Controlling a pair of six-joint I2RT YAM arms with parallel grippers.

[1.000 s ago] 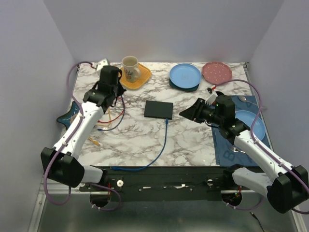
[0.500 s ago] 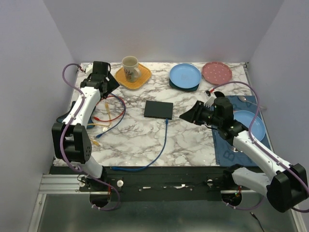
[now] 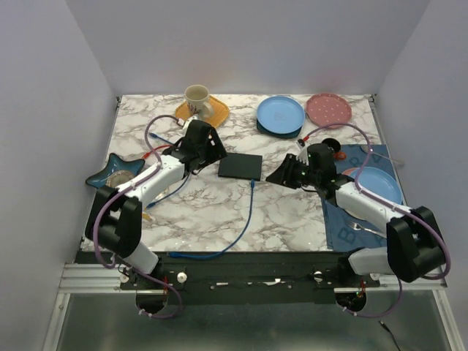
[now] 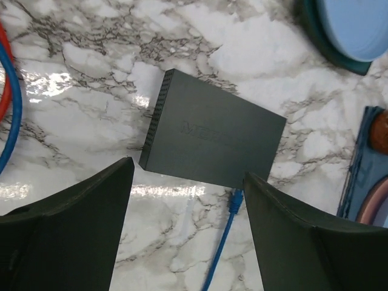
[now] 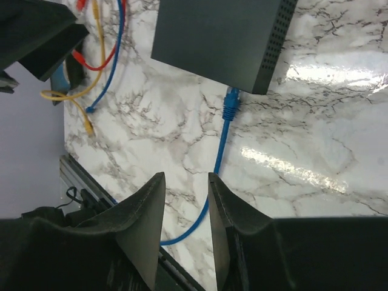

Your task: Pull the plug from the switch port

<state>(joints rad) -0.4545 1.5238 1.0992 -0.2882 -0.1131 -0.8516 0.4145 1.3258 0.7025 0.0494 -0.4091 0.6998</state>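
The switch, a flat matte-black box (image 3: 240,166), lies mid-table. A blue plug (image 3: 251,184) sits in the switch port on its near long edge, and its blue cable (image 3: 245,219) trails toward the table's front. My left gripper (image 3: 216,155) hovers at the box's left end. In the left wrist view the left gripper (image 4: 188,170) is open above the box (image 4: 212,142) and the plug (image 4: 235,200), holding nothing. My right gripper (image 3: 276,176) is right of the plug. In the right wrist view the right gripper (image 5: 185,177) is open and empty, short of the plug (image 5: 231,104).
A mug (image 3: 197,98) on a yellow plate, a blue plate (image 3: 280,113) and a pink plate (image 3: 327,108) line the back. A blue mat with a plate (image 3: 376,184) lies at the right. A teal star dish (image 3: 113,170) and loose red, yellow and blue cables (image 5: 100,57) lie at the left.
My left arm swung from the back-left corner to the box's left end, and its gripper went from shut to open. The right gripper edged closer to the box.
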